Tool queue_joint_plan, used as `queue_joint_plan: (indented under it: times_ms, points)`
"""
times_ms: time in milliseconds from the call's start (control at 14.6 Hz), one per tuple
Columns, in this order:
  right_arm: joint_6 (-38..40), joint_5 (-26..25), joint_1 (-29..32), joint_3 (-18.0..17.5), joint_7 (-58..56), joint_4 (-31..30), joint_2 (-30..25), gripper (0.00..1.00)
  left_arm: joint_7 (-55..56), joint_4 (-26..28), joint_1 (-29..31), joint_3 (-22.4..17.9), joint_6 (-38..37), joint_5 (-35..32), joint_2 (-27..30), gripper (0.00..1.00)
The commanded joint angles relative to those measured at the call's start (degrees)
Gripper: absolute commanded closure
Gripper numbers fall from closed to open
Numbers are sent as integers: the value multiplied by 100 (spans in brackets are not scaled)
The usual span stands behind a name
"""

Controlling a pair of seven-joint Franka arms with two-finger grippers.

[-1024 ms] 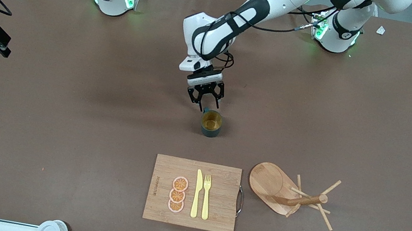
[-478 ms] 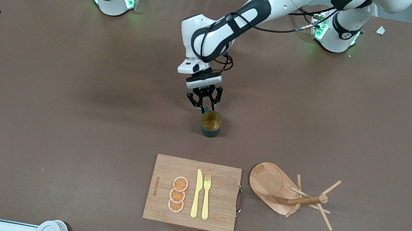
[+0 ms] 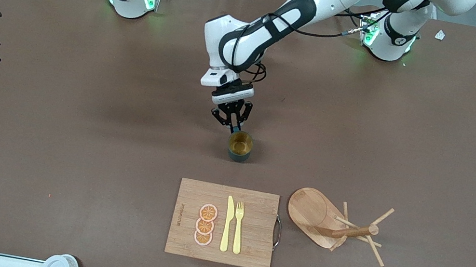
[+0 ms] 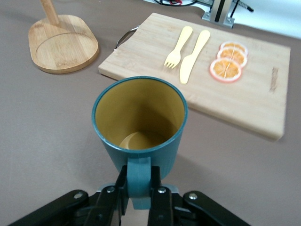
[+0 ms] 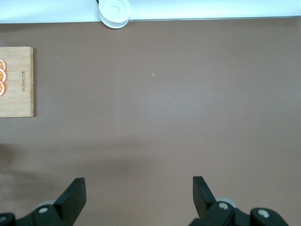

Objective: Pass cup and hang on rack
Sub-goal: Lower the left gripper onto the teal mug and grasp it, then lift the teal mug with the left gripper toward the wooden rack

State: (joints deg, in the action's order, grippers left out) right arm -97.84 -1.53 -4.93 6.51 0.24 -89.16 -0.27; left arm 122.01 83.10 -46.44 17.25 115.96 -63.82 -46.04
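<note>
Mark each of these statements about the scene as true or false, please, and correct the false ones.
1. The left gripper is shut on the handle of the cup. True.
2. The cup hangs on the rack. False: it is upright, apart from the rack, farther from the front camera.
3. The right gripper is open and holds nothing. True.
4. The fork lies in the cup. False: it lies beside the knife on the cutting board.
5. Three orange slices lie on the cutting board. True.
</note>
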Motion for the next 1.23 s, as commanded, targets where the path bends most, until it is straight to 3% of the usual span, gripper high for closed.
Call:
queue_joint_plan:
  times_ms: [0, 273, 819, 1161]
  points:
    - [63, 47, 89, -27, -76, 91, 36, 0, -553, -574, 222, 15, -91, 816, 199, 100]
    - [72, -15, 71, -36, -24, 153, 36, 0, -844, -856, 827, 94, -82, 1853, 630, 100]
    - [45, -23, 97, -36, -24, 258, 36, 0, -2943, -910, 2312, 85, -100, 5473, 1983, 100]
    - [63, 38, 97, -27, -6, 302, 36, 0, -3963, -901, 3498, 94, -425, 7344, 2204, 100]
